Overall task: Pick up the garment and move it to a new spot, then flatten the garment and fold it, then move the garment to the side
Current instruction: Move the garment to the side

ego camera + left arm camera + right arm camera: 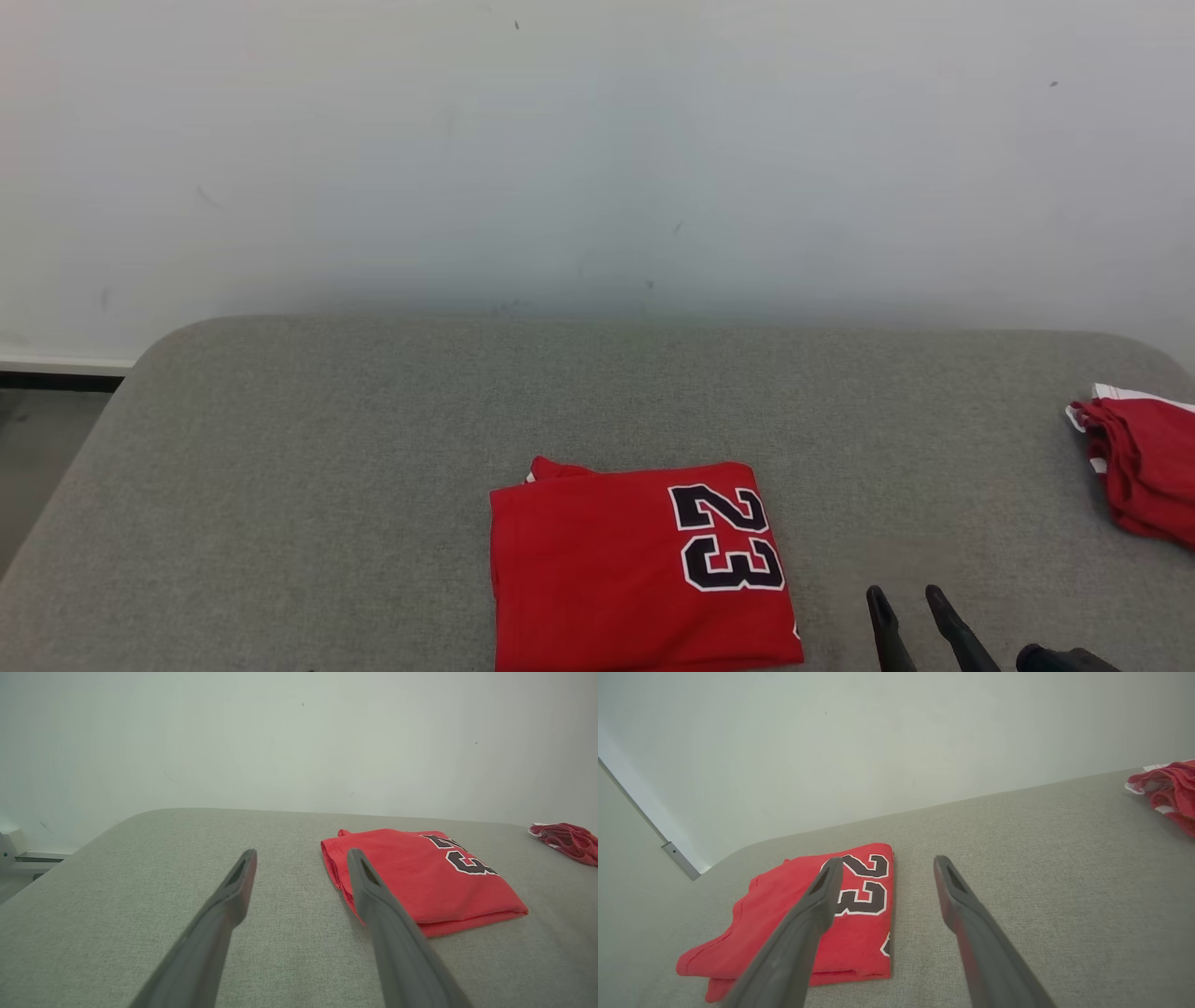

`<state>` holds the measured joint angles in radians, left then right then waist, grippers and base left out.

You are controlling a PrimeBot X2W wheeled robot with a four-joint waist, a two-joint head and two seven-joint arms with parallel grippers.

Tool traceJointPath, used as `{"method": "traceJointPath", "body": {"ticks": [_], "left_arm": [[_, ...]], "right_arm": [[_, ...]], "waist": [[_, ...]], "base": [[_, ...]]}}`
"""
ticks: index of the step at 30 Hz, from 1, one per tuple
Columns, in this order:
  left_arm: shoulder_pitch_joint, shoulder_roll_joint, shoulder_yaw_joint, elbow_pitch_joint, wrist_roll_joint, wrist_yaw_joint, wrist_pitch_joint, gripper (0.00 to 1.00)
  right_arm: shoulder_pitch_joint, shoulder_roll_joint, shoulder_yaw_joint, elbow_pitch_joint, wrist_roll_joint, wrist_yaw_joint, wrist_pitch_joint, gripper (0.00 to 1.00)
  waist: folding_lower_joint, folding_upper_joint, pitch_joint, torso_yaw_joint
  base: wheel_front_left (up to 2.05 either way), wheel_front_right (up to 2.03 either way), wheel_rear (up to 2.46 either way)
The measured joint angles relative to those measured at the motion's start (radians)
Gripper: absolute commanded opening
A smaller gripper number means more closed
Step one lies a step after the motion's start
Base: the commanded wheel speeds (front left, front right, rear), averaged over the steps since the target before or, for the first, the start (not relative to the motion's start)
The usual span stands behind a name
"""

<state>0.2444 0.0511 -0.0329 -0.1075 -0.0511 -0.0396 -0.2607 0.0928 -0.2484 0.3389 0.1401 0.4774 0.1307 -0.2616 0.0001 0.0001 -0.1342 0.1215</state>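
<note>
Left tool (pixel 301 854): fingers spread wide, empty, pointing to 12 o'clock. Right tool (pixel 904 595): at 5 o'clock in head view, fingers parted, empty, angled toward 11 o'clock.

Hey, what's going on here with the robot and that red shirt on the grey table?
The red jersey with a black 23 lies folded on the grey fabric-covered table. Neither arm holds it: the left gripper and right gripper are open and empty, one to each side. A second, bunched red garment with white trim sits at the table's right edge. Folding looks done; moving the jersey aside likely remains.
</note>
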Motion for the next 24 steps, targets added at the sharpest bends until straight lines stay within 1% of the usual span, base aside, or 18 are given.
{"method": "traceJointPath", "body": {"ticks": [4, 8, 10, 11, 17, 21, 24], "left_arm": [[-0.004, 0.000, -0.022, -0.014, 0.003, 0.006, 0.000, 1.00], [-0.013, 0.000, -0.045, -0.022, 0.004, 0.009, 0.000, 1.00], [-0.020, 0.000, -0.055, -0.023, 0.003, 0.015, 0.000, 1.00], [-0.020, 0.000, -0.055, -0.023, 0.003, 0.015, 0.000, 1.00], [-0.035, 0.000, -0.084, -0.020, 0.000, 0.016, 0.000, 1.00], [-0.046, 0.000, -0.102, -0.009, -0.001, 0.016, 0.000, 1.00], [-0.065, 0.000, -0.110, -0.005, -0.001, 0.016, 0.000, 1.00]], "right_arm": [[-0.102, -0.043, 0.095, 0.136, 0.142, 0.000, 0.000, 1.00], [-0.198, -0.077, 0.193, 0.231, 0.278, 0.000, -0.002, 1.00], [-0.239, -0.091, 0.233, 0.266, 0.371, 0.000, -0.001, 1.00], [-0.239, -0.091, 0.233, 0.266, 0.371, 0.000, -0.001, 1.00], [-0.347, -0.149, 0.346, 0.335, 0.580, 0.000, 0.055, 1.00], [-0.393, -0.172, 0.378, 0.362, 0.700, 0.000, 0.089, 1.00], [-0.430, -0.188, 0.398, 0.371, 0.763, 0.000, 0.109, 1.00]], "waist": [[0.0000, 0.0000, 0.016, 0.022], [0.0000, 0.0000, 0.031, 0.041], [0.0000, 0.0000, 0.041, 0.050], [0.0000, 0.0000, 0.041, 0.050], [0.0000, 0.0000, 0.081, 0.077], [0.0001, 0.0000, 0.111, 0.094], [0.0001, 0.0000, 0.137, 0.106]], "base": [[0.00, 0.00, 0.00], [0.00, 0.00, 0.00], [0.00, 0.00, 0.00], [0.00, 0.00, 0.00], [0.00, 0.00, 0.00], [0.00, 0.00, 0.00], [0.00, 0.00, 0.00]]}}
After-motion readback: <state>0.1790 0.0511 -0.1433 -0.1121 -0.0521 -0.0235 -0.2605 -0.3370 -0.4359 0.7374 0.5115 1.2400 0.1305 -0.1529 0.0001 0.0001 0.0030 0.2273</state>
